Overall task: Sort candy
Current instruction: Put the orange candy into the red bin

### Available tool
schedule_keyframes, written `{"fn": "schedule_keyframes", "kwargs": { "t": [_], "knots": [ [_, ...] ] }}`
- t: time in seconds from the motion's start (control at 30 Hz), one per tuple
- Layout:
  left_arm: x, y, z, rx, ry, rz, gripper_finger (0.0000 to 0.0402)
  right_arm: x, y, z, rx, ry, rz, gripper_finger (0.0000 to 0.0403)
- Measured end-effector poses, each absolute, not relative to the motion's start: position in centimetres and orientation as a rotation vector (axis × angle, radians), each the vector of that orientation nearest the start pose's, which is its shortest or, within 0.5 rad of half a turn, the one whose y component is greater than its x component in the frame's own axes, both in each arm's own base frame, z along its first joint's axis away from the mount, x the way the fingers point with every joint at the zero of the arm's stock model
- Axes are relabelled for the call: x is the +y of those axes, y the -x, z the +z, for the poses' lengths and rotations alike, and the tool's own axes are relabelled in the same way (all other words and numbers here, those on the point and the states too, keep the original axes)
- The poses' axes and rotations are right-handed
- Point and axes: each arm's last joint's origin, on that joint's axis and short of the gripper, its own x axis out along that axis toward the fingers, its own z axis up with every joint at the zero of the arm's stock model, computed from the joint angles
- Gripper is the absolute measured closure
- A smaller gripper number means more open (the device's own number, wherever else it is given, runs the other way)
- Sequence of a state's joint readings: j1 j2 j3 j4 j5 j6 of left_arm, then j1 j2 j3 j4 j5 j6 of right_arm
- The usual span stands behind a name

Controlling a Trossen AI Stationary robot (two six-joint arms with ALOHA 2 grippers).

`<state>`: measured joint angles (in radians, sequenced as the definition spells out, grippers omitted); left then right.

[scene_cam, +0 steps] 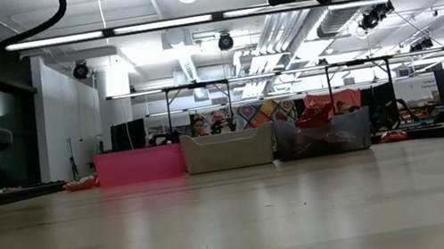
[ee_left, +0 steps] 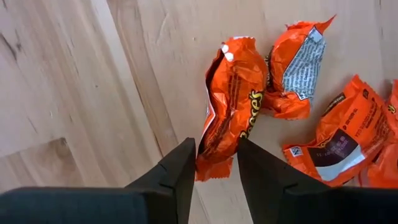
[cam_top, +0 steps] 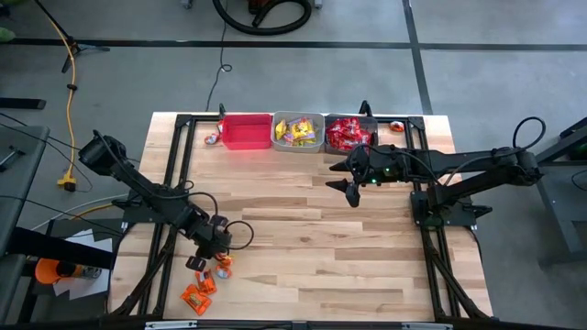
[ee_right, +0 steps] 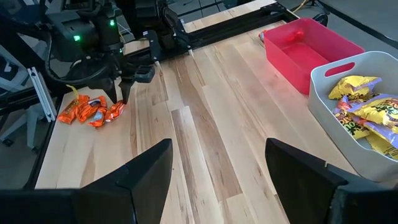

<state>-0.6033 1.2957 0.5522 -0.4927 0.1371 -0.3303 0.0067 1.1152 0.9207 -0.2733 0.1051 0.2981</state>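
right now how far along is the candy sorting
Done: yellow candies fill the middle grey bin and red candies the dark bin. The red bin looks empty. In hand: the left gripper sits down over one orange candy, fingers either side of its end. The right gripper hangs open near the bins. Left: the orange packets at the table's front left corner.

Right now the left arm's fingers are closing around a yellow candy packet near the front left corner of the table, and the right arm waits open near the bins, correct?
Not quite: the packet is orange, not yellow. The left wrist view shows the left gripper with its fingers on either side of an orange candy packet, other orange ones beside it. The rest holds: the right gripper waits open near the bins.
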Motion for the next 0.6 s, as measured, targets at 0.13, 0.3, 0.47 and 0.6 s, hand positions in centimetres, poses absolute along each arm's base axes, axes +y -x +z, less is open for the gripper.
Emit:
{"fn": "schedule_keyframes", "kwargs": {
  "t": [0.13, 0.3, 0.47, 0.6],
  "knots": [
    [-11.73, -16.32, 14.48, 1.305, -0.037, -0.448, 0.0296, -0.14, -24.2, 30.85, 0.449, -0.266, -0.166, 0.0151],
    [-11.73, -16.28, 14.46, 1.301, -0.064, -0.477, 0.0319, -0.14, -24.2, 30.85, 0.449, -0.266, -0.166, 0.0151],
    [-11.68, -16.29, 14.46, 1.313, -0.031, -0.453, 0.0392, -0.14, -24.2, 30.85, 0.45, -0.264, -0.165, 0.0151],
    [-11.27, -16.46, 14.77, 1.334, 0.036, -0.388, 0.0399, -0.14, -24.2, 30.85, 0.45, -0.258, -0.164, 0.0151]
  ]
}}
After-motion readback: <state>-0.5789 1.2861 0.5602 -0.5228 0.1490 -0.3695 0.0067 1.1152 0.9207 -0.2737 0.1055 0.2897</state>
